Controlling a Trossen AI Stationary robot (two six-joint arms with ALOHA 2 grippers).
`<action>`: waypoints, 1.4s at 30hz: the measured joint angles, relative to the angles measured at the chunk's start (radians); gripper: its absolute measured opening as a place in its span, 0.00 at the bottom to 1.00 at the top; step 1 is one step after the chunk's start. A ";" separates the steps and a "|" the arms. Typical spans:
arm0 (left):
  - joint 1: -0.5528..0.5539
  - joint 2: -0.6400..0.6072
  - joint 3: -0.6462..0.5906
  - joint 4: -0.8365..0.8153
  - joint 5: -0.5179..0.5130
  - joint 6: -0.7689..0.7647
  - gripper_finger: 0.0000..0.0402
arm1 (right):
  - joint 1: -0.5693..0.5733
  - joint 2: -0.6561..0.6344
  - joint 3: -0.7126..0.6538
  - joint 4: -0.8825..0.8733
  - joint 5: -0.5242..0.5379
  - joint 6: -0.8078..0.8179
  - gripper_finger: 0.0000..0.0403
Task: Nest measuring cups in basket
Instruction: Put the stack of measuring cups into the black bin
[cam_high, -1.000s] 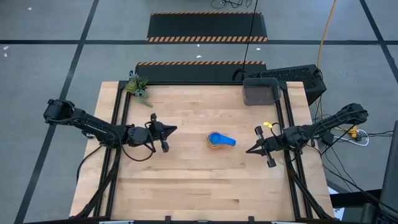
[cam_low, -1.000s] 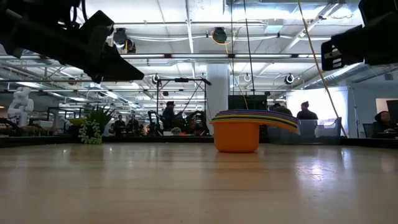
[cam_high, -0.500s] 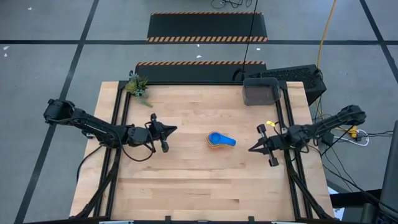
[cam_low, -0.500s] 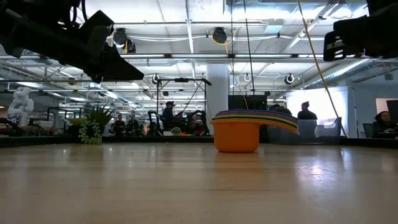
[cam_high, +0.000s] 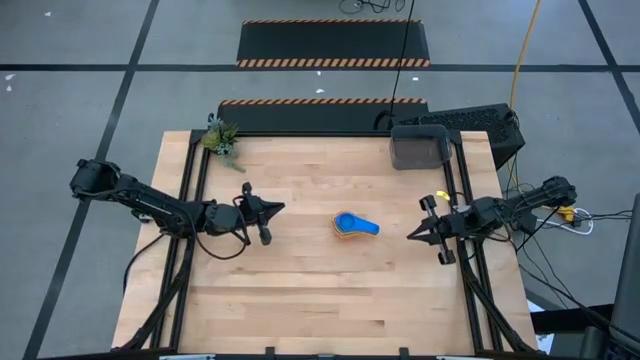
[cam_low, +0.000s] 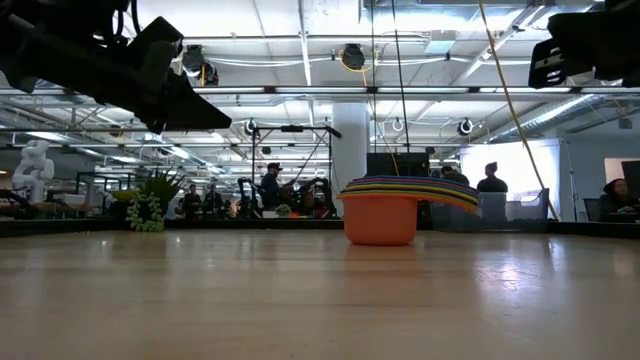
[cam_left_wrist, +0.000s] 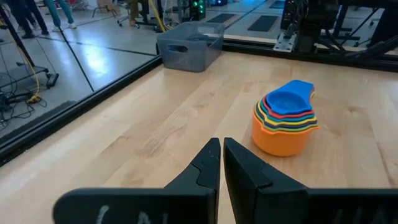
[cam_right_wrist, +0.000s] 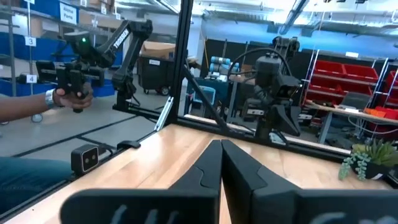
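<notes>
Table (cam_high: 300, 300): a pale wooden top carrying everything below. Left arm (cam_high: 150, 205): reaches in from the table's left edge and has not moved over the last second. Right arm (cam_high: 520, 205): has drawn back toward the table's right edge, away from the cups, over that same second. Basket (cam_high: 419, 147): a dark grey bin at the far right corner, apparently holding nothing. Measuring cups (cam_high: 354, 225): one nested stack, orange outermost and blue on top, standing on the bare wood near the middle, well apart from the basket. Left gripper (cam_high: 270, 209): fingers pressed together, holding nothing, aimed at the stack. Right gripper (cam_high: 418, 235): fingers pressed together, empty. The retreat suggests the nesting is done; moving the stack into the basket remains.
</notes>
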 joint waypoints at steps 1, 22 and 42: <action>0.000 0.000 0.000 0.000 0.000 0.000 0.06 | 0.000 -0.018 0.000 -0.017 0.001 0.000 0.00; 0.000 0.000 0.000 0.008 0.000 0.000 0.06 | 0.000 -0.135 -0.011 -0.123 0.004 0.009 0.00; 0.000 0.000 0.000 0.073 0.000 0.021 0.06 | -0.193 -0.133 -0.011 -0.196 -0.082 -0.075 0.00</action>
